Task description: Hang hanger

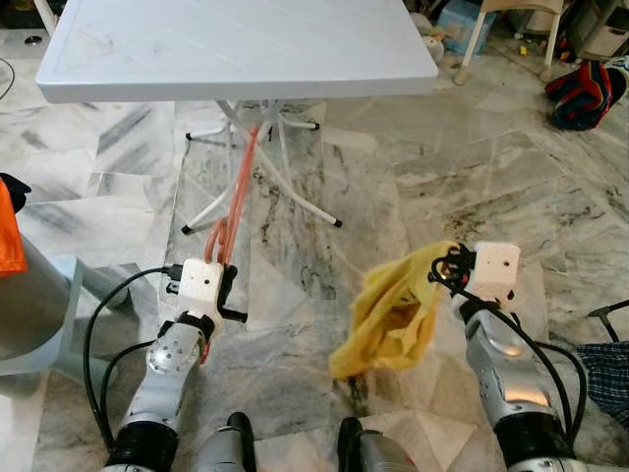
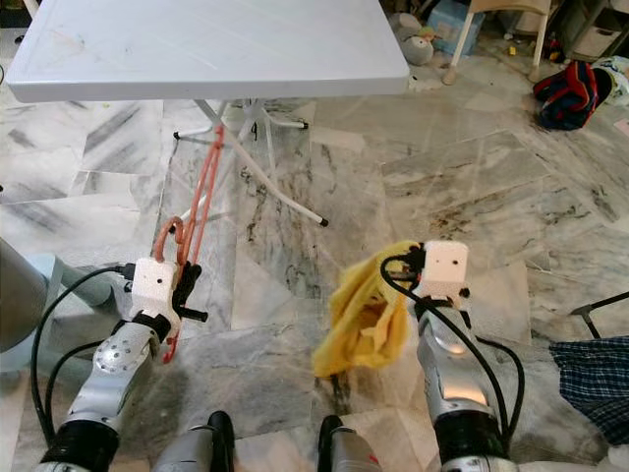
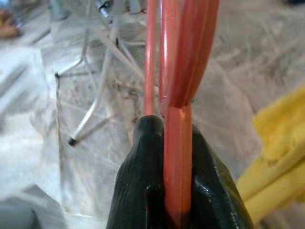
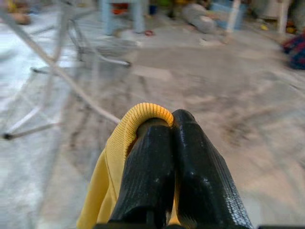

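Left gripper [image 3: 177, 157] raised forward at low left, clenched on orange hanger [image 1: 239, 187], which is held slanting up toward white table [image 1: 236, 49]; right gripper [image 4: 174, 138] raised alongside, clamped on yellow garment [image 1: 393, 310], draped over marble floor [image 1: 462, 187].

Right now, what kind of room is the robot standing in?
Probably a lived-in home: a marble-tiled floor, a white folding table, and clothes lying on the floor behind.
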